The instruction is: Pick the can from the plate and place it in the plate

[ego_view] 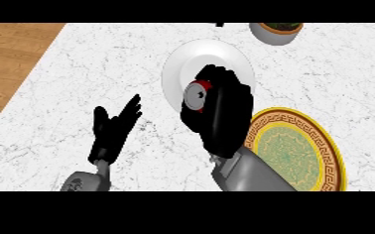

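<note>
Our right hand [219,111], curled round the red can [196,95] at the white plate [179,62], should, we judge, hold it upright and clear the rim before lowering it onto the white plate; our left hand [111,129] rests open nearby.

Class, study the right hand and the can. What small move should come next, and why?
Probably a short carry forward over the white plate's middle, then a lowering. The right hand is curled round the can, which sits over the near edge of the white plate. The plate's middle lies close by, so a low, short move should do.
</note>
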Controlling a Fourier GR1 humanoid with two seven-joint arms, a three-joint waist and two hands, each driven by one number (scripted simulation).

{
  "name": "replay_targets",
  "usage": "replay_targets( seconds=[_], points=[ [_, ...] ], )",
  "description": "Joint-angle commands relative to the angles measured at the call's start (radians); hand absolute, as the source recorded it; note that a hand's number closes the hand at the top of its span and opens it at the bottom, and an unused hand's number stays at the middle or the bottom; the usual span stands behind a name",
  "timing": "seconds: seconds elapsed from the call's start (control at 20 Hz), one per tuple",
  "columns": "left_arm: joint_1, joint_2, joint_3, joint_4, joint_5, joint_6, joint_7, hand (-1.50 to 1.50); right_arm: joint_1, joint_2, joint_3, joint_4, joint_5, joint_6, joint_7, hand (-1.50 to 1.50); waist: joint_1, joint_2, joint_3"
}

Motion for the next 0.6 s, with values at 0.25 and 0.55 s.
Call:
replay_targets(
  seconds=[0.25,0.55],
  points=[
    [-0.007,0.007,0.029,0.012,0.003,0.013,-0.016,0.00,-0.065,0.009,-0.026,0.141,0.124,-0.267,0.259,1.50,-0.040,0.008,0.001],
    [0.034,0.004,0.033,0.007,-0.002,0.027,-0.036,0.00,-0.083,0.009,-0.115,0.254,0.233,-0.368,0.278,1.50,-0.068,0.005,0.002]
  ],
)
